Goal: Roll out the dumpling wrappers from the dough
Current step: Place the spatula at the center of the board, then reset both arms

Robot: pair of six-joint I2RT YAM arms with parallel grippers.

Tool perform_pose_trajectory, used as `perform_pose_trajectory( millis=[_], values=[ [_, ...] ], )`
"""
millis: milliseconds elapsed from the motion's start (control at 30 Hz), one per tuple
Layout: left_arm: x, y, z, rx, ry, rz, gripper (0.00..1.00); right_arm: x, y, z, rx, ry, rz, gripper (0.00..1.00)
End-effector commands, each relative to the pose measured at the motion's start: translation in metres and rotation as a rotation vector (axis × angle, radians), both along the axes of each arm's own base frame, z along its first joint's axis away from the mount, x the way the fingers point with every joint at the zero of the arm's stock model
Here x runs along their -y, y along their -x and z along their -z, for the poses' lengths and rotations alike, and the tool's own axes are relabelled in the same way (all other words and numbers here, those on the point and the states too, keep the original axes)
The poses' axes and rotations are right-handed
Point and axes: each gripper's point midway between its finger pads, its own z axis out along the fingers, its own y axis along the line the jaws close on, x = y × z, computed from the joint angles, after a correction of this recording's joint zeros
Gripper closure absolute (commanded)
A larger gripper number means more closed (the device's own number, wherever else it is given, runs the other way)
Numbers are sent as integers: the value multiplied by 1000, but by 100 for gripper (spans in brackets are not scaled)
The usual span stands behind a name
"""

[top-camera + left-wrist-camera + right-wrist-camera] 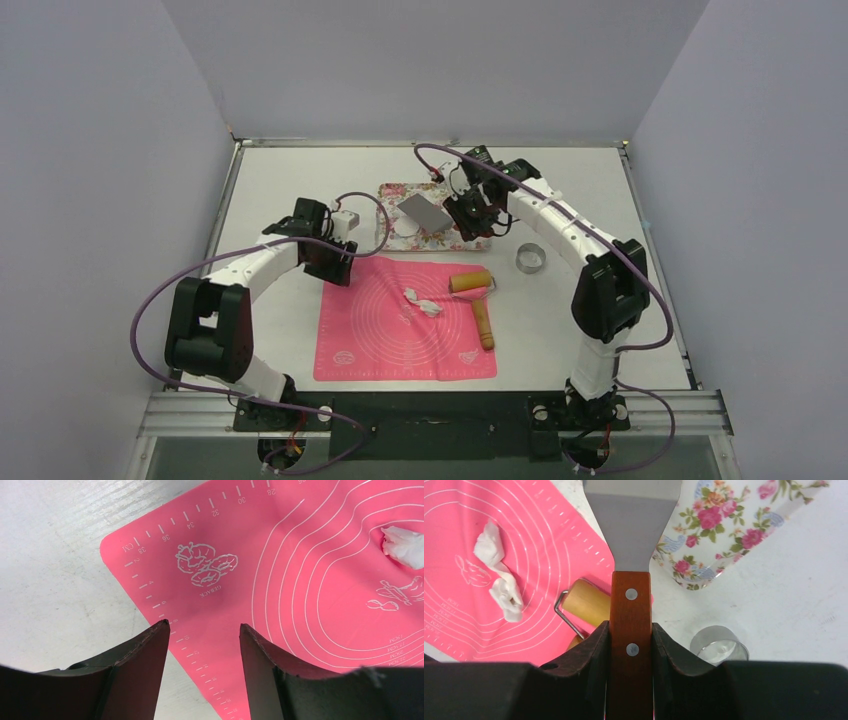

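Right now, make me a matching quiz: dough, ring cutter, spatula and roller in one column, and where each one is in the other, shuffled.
1 dough
2 ring cutter
3 spatula
4 roller

A gripped in the right tool
B on the bare table
C middle of the mat
D at the mat's right edge

Pairs: 1-C, 2-B, 3-A, 4-D
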Motion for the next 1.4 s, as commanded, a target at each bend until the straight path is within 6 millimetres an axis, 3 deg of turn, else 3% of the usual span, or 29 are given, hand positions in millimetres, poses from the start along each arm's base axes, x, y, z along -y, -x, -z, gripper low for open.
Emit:
perform_pose_trajectory(
  millis=[0, 100, 267, 367, 500, 633, 700, 900, 1133, 1367],
  values=[
    [-3, -12, -15, 70, 8, -7, 48, 2, -19, -44, 148, -64, 49, 100],
    [-3, -13, -16, 73, 9, -8, 48, 21, -21, -53, 207, -59, 134, 100],
    [-8, -19, -21, 94, -6, -21, 48, 75, -37, -43, 291, -68, 388, 100],
    [-10, -18, -24, 94, -1, -33, 48, 106, -38, -49, 358, -81, 524, 100],
    [-20, -21, -30, 105, 2, -71, 48, 150, -41, -34, 387, -62, 690, 100],
    [-30, -25, -44, 125, 33, -125, 48, 189, -55, -2, 362, -103, 865, 100],
    [-33, -27, -49, 132, 64, -168, 48, 199, -60, 13, 359, -75, 898, 100],
    [-44, -31, -54, 156, 90, -260, 48, 201, -69, 46, 317, -37, 906, 100],
    [-53, -24, -55, 167, 74, -281, 48, 204, -65, 81, 235, -9, 909, 100],
    [-58, -22, -56, 180, 78, -300, 48, 202, -61, 88, 206, -6, 885, 100]
  ],
)
